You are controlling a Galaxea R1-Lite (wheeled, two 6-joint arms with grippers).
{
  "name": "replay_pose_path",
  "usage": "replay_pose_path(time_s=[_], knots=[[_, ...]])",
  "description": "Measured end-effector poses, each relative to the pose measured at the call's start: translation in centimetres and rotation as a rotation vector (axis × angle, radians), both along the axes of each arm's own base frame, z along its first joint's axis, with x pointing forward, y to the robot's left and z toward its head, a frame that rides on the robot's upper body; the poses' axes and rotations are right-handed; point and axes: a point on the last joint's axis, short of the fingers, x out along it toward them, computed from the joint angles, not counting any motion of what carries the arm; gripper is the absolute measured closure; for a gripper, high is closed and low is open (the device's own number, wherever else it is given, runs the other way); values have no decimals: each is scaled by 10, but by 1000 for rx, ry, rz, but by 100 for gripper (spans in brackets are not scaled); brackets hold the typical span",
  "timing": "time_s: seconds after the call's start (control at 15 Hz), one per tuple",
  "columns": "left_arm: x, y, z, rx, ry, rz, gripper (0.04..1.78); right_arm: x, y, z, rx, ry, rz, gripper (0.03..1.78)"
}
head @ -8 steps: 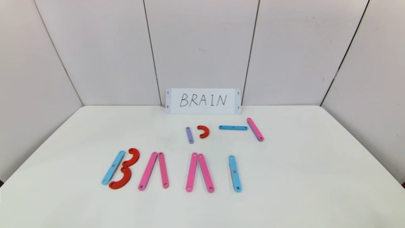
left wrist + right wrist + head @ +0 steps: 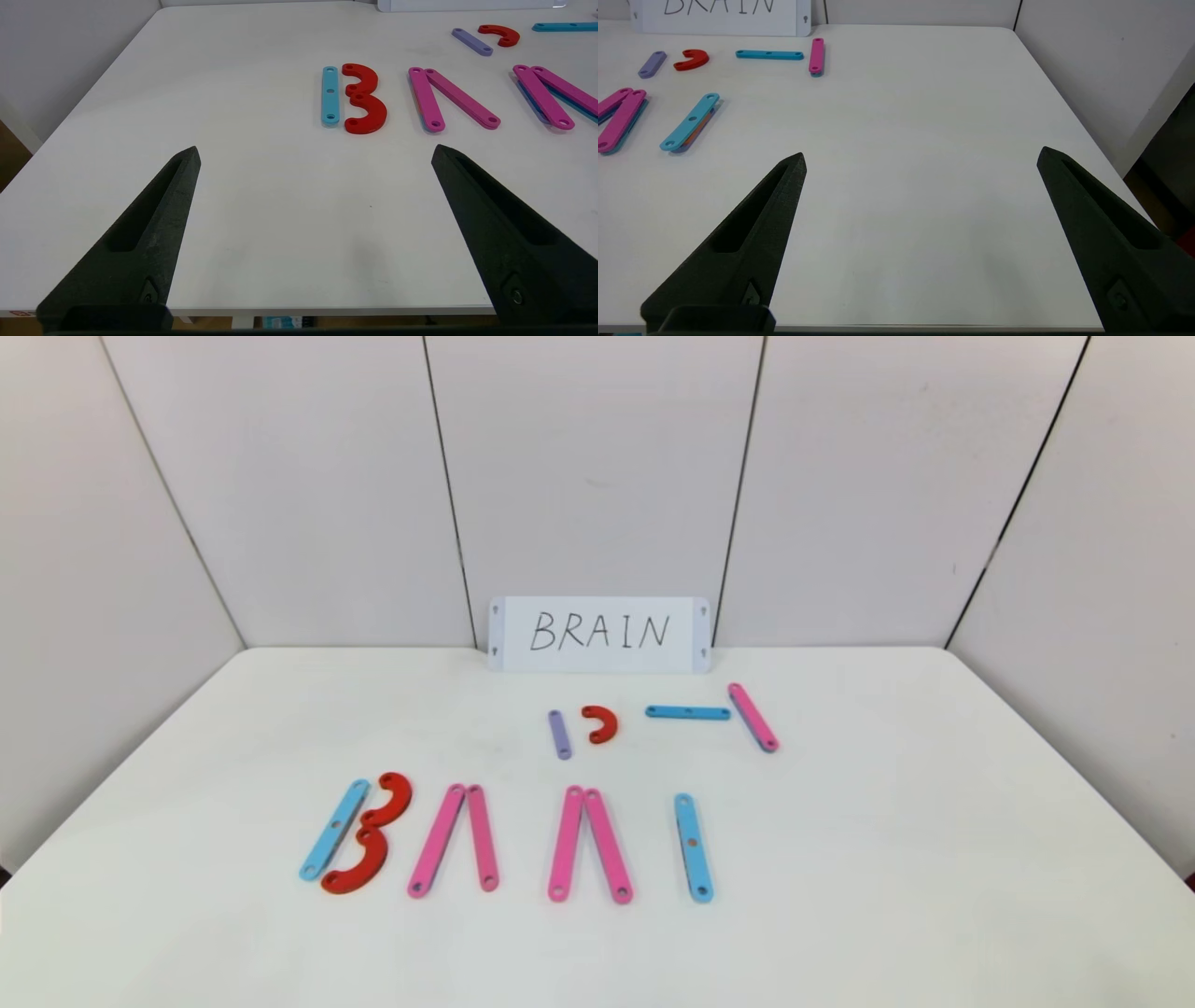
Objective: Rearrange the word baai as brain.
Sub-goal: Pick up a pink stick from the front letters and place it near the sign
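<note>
The word baai lies in a row across the near middle of the white table (image 2: pixel 887 859). Its B is a blue strip (image 2: pixel 333 829) with two red curves (image 2: pixel 366 847). Two pink strip pairs (image 2: pixel 455 838) (image 2: pixel 588 843) form the A shapes, and a blue strip (image 2: pixel 694 847) stands as the I. Behind the row lie a purple strip (image 2: pixel 559 735), a small red curve (image 2: pixel 599 723), a blue strip (image 2: pixel 688 712) and a pink strip (image 2: pixel 753 717). My left gripper (image 2: pixel 315 151) hangs open over the near left edge, short of the B (image 2: pixel 355 98). My right gripper (image 2: pixel 922 158) is open over the near right, empty.
A white card (image 2: pixel 599 634) with handwritten BRAIN leans against the back wall. Grey wall panels close in the table at the back and both sides. The table's near edge (image 2: pixel 327 309) runs just below both grippers.
</note>
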Motion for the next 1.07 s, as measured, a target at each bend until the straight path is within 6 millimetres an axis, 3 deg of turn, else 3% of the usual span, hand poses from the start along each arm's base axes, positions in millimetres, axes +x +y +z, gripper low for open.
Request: replay_pose_path(time_s=[0.27, 0.47, 0.8, 1.07], knots=[[0, 0, 1, 8, 7, 0, 8, -1, 0, 1, -9, 8, -5, 8], [-2, 0, 14, 1, -16, -2, 8, -7, 0, 20, -3, -23, -13, 8], [4, 0, 66, -2, -14, -7, 8, -8, 0, 75, -2, -24, 9, 8], [30, -1, 121, -2, 27, -51, 8, 14, 1, 135, -3, 6, 48, 8]])
